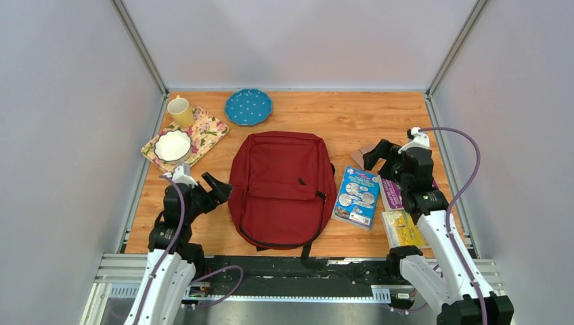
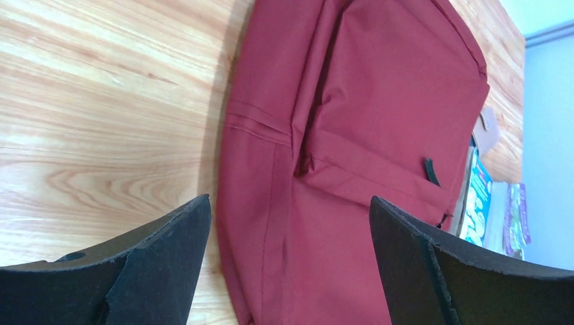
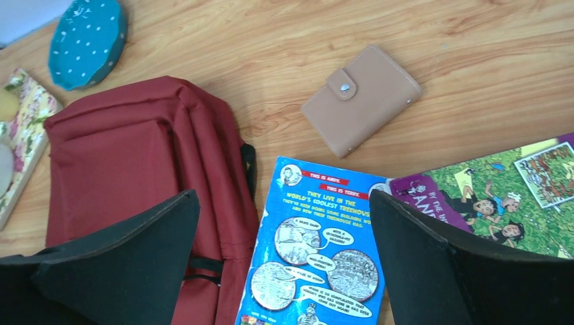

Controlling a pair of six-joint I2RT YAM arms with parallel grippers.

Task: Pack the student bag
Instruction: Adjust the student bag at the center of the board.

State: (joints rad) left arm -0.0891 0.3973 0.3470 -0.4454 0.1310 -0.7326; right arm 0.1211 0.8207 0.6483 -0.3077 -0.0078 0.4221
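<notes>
both grippers spread wide and empty, bag lying flat between them

left gripper: jaws wide apart, holding and touching nothing, hovering at the left edge of the bag. right gripper: just as wide, empty, above the blue book that lies against the bag's right side, with a wallet farther back. the bag rests front-up at mid-table, zips apparently shut. it looks soft, limp and light, so the cloth will probably sag and bunch, and a pinch on loose fabric may slip. the better holds are likely the zip pull for opening, with the other gripper pinching a seam or the top edge.
</notes>
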